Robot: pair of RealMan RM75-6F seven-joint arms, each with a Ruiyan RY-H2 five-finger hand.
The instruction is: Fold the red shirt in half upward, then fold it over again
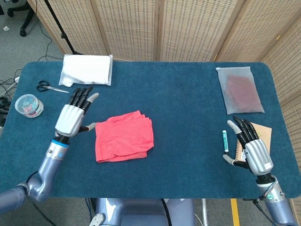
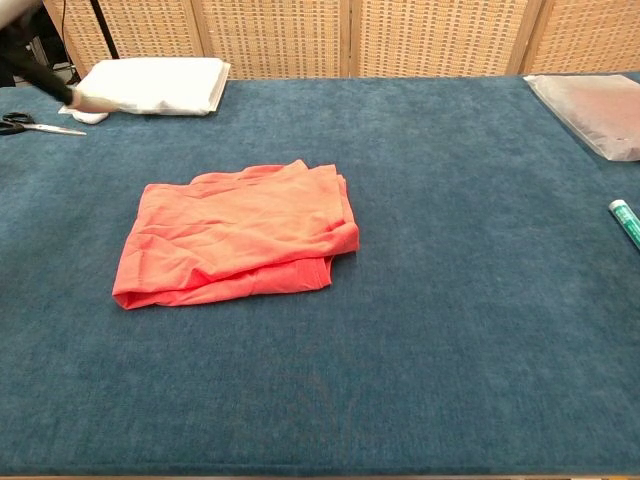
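The red shirt (image 1: 124,136) lies folded into a compact, roughly square bundle on the blue table (image 1: 188,103), left of centre; in the chest view the red shirt (image 2: 235,233) shows layered edges along its right and front sides. My left hand (image 1: 72,117) hovers left of the shirt, clear of it, fingers spread and holding nothing. Only the dark, pale-tipped thumb and part of the white palm of the left hand (image 2: 40,75) show in the chest view. My right hand (image 1: 251,149) is at the front right, fingers apart, empty.
A white folded cloth (image 1: 86,69) lies at the back left, with scissors (image 1: 51,87) and a small round tub (image 1: 29,105) near the left edge. A clear bag (image 1: 239,89) lies back right. A green-white marker (image 1: 225,140) and a notebook (image 1: 261,136) are beside my right hand.
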